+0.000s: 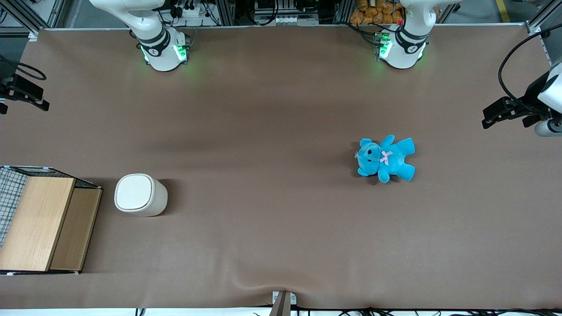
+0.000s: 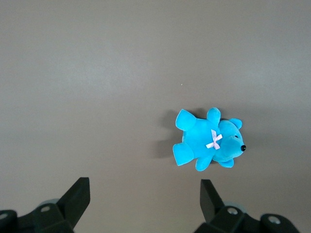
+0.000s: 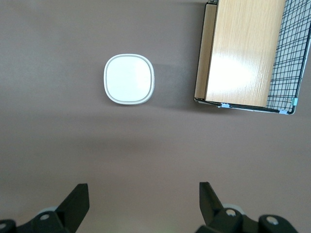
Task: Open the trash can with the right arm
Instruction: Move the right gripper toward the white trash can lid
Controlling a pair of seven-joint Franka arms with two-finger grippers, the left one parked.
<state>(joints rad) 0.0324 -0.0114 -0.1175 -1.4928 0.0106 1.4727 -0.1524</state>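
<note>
The task looks barely begun. The trash can (image 1: 140, 195) stands upright on the brown surface (image 1: 263, 131) toward the working arm's end, its flat lid (image 3: 129, 79) seated flush all round, so it is closed and nothing of its inside shows; what it holds cannot be told. Opening it is entirely still to do.

The right arm's gripper (image 3: 141, 206) hangs high above the surface with its two black fingers (image 3: 77, 201) spread wide and holding nothing. In the right wrist view the can sits at roughly twelve o'clock from the gripper, well apart from it, so a descent and an approach to the lid are what remains, by this reading. In the front view the dark shape at the picture's edge (image 1: 24, 90) is probably that gripper, though too little of it shows to be sure.

Just beside the can, at about nine o'clock in the front view, is a wire crate (image 1: 41, 219) with a wooden top; the top covers most of it and no contents are visible. A blue teddy (image 1: 385, 158) lies on the surface toward the parked arm's end, well apart from the can.
</note>
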